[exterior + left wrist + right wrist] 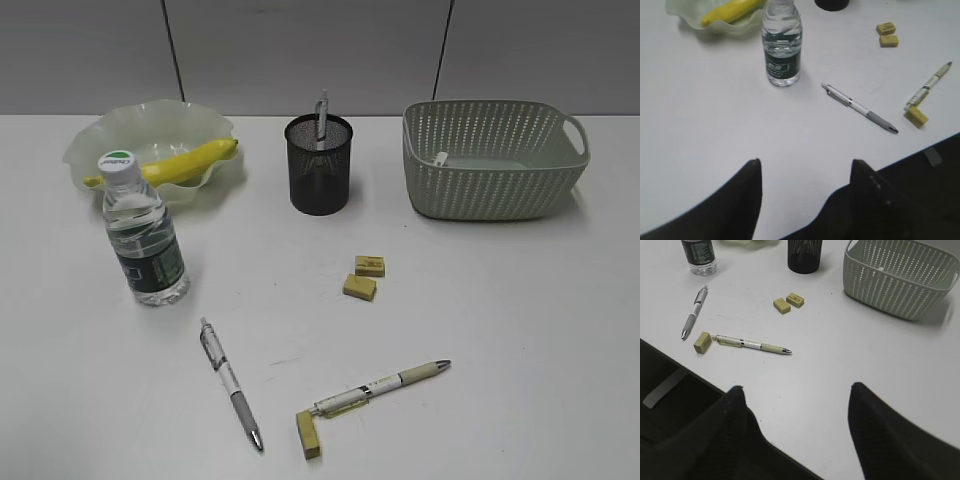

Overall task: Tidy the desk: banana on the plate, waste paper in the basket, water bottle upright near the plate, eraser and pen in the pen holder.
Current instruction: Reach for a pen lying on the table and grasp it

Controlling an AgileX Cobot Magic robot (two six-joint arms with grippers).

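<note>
Left pincer [805,172], right pincer [795,395]: matte black, smooth tapered fingers.

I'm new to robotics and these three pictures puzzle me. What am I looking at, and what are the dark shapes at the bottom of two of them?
One camera faces a white desk; the others ride a two-armed robot's wrists. The dark shapes are each gripper's fingers: left gripper, right gripper, both open, holding nothing. On the desk: a yellow banana in a ruffled pale-green plate, an upright clear water bottle, a black mesh pen holder with a pen in it, a perforated sage-green basket, two loose pens and three tan erasers.
</note>
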